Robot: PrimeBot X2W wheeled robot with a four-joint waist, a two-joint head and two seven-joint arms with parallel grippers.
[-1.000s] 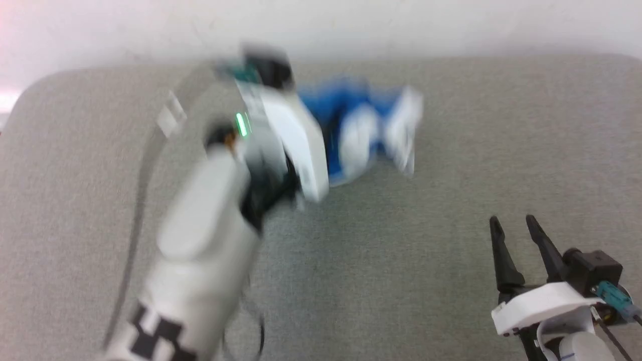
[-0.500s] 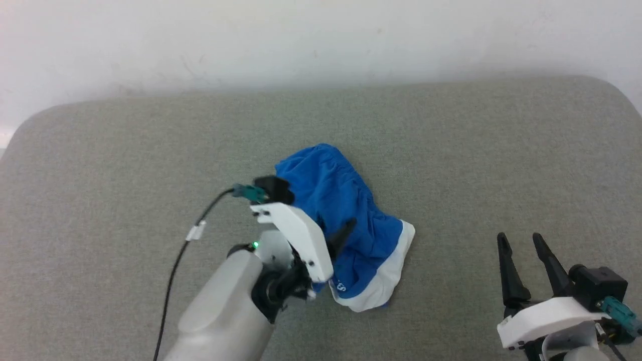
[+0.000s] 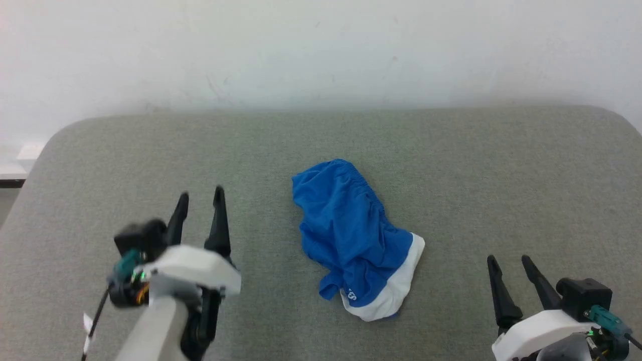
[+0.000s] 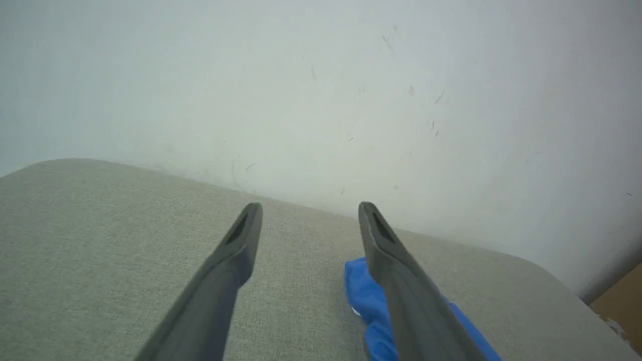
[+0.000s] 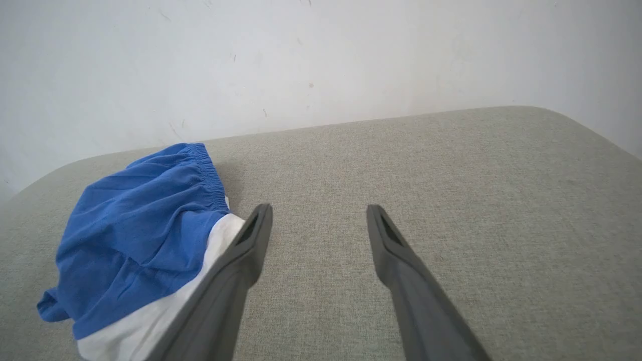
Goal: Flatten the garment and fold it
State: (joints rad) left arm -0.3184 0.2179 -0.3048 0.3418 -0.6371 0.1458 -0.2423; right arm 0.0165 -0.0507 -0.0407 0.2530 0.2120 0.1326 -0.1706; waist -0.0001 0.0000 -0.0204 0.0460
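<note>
The garment (image 3: 353,233) is a bright blue pair of shorts with a white leg band, lying bunched and wrinkled in the middle of the grey padded table (image 3: 476,180). My left gripper (image 3: 200,194) stands open at the lower left, well apart from the cloth, with nothing between its fingers. At the lower right my right gripper (image 3: 509,260) is open too and holds nothing. In the left wrist view the garment (image 4: 371,306) peeks out behind the right finger. The right wrist view shows the garment (image 5: 135,235) to the left of the open right gripper (image 5: 318,208).
A white wall (image 3: 321,50) runs along the far edge of the table. The table's corners are rounded. A brown surface (image 4: 622,306) shows past the table's corner in the left wrist view.
My left gripper has let go of the garment and pulled back to the lower left, jaws now open. The garment has dropped onto the table in a heap. The camera has shifted.
</note>
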